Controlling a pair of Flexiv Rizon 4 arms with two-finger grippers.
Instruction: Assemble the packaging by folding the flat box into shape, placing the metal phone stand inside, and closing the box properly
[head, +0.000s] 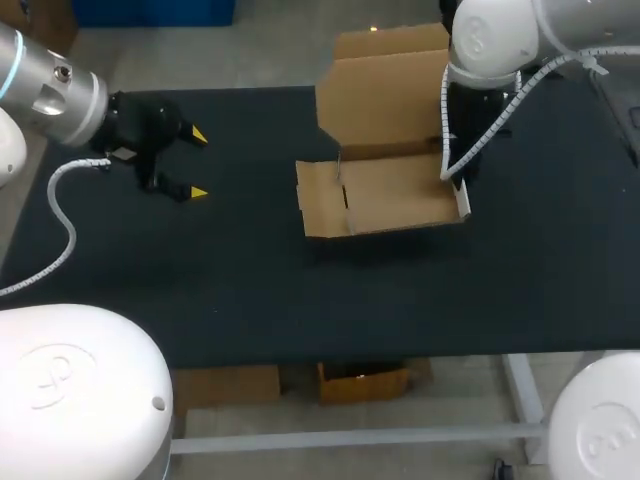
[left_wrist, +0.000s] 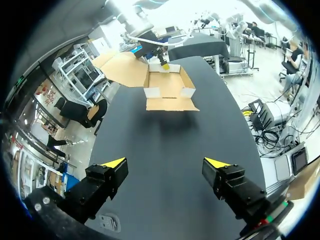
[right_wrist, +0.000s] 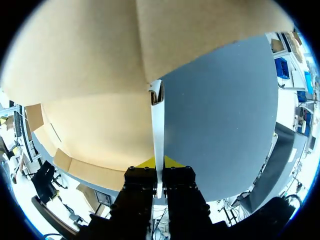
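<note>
Yellow-tipped and pressed together, the right gripper (right_wrist: 158, 163) pinches the thin white end wall (right_wrist: 157, 125) of the box (head: 392, 192), one finger inside the tray and one outside. In the head view the box lies at about 1 o'clock from the middle of the table (head: 250, 285), with the pinched wall at its 3 o'clock end. Its big lid (head: 385, 98) is thrown back at 12 o'clock, and a brown flap (head: 320, 198) lies flat at its 9 o'clock end.

The step in hand looks like raising and setting this end wall. To do it well, I judge the pinch should turn about the crease at the wall's foot, not drag sideways, since nothing holds the light tray down. The left gripper (head: 197, 163), its fingers spread wide and holding nothing, hovers at 9 o'clock on the table, well apart from the box. It could come in to steady the flat flap's end.

Room is good at 9 and 6 o'clock of the box, where bare mat runs out wide. At 12 o'clock the lid reaches past the table's far edge, so pushing that way risks tipping the box off. No metal phone stand shows in any view.
</note>
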